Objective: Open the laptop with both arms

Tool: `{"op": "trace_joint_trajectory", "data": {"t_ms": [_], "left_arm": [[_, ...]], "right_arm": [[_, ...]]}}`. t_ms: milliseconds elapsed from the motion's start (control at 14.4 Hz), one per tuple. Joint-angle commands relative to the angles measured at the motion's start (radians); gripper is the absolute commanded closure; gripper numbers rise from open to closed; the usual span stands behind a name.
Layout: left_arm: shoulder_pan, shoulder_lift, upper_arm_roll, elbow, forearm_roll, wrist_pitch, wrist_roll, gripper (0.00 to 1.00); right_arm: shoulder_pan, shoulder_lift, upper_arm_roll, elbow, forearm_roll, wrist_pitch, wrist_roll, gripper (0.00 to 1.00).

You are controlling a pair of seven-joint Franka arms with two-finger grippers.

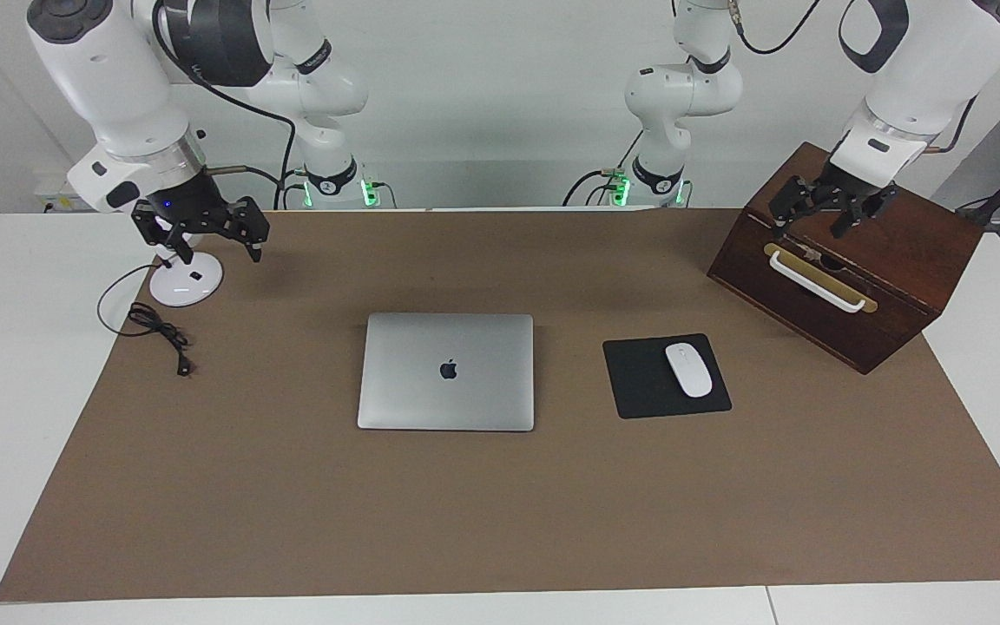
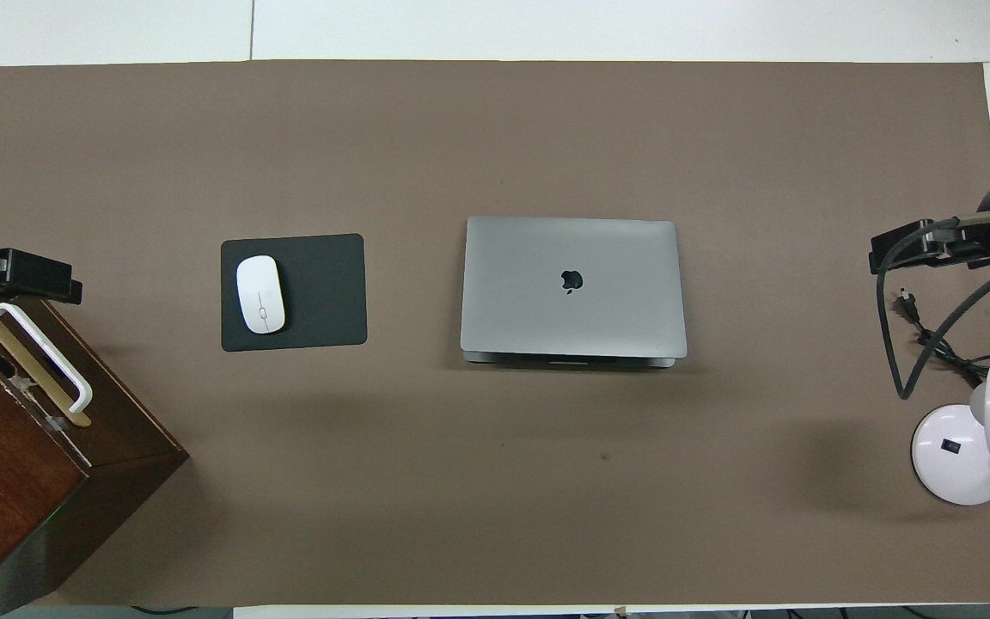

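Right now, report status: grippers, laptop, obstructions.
Left gripper open, over the wooden box. Right gripper open, over the mat beside the lamp. Laptop shut, flat, mid-table, untouched. Mouse pad beside it, apart.

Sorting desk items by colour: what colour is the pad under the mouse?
Black; the mouse pad shows best in the overhead view.

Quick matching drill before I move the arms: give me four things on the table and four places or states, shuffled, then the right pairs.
Things:
1. laptop
2. white mouse
3. left gripper
4. right gripper

Places or states:
A. over the wooden box
B. on the black mouse pad
C. lid shut, flat on the brown mat
D. over the mat beside the desk lamp

Pairs: 1-C, 2-B, 3-A, 4-D
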Motion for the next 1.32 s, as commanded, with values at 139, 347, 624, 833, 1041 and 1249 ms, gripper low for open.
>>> {"op": "trace_joint_trajectory", "data": {"t_ms": [139, 347, 624, 833, 1041, 1249], "left_arm": [[0.012, 0.004, -0.010, 0.024, 0.010, -0.027, -0.011, 0.00], [0.012, 0.002, -0.010, 0.024, 0.010, -0.020, -0.011, 0.00], [0.011, 0.002, -0.005, 0.024, 0.017, -0.007, -0.011, 0.00], [0.011, -0.002, -0.005, 0.022, 0.020, 0.023, -0.016, 0.00], [0.011, -0.005, -0.005, 0.019, 0.020, 0.052, -0.016, 0.00], [0.011, -0.007, -0.005, 0.019, 0.022, 0.056, -0.005, 0.00]], "right_arm": [[-0.008, 0.004, -0.001, 0.016, 0.024, -0.031, 0.002, 0.00], [-0.005, 0.004, -0.001, 0.016, 0.023, -0.031, 0.002, 0.00], [-0.004, 0.001, 0.002, 0.013, 0.023, -0.031, 0.005, 0.00], [-0.004, 0.000, 0.002, 0.010, 0.023, -0.031, 0.005, 0.00], [-0.004, -0.006, 0.003, 0.002, 0.023, -0.036, 0.000, 0.00], [-0.004, -0.006, 0.003, 0.002, 0.023, -0.036, -0.006, 0.00]]}}
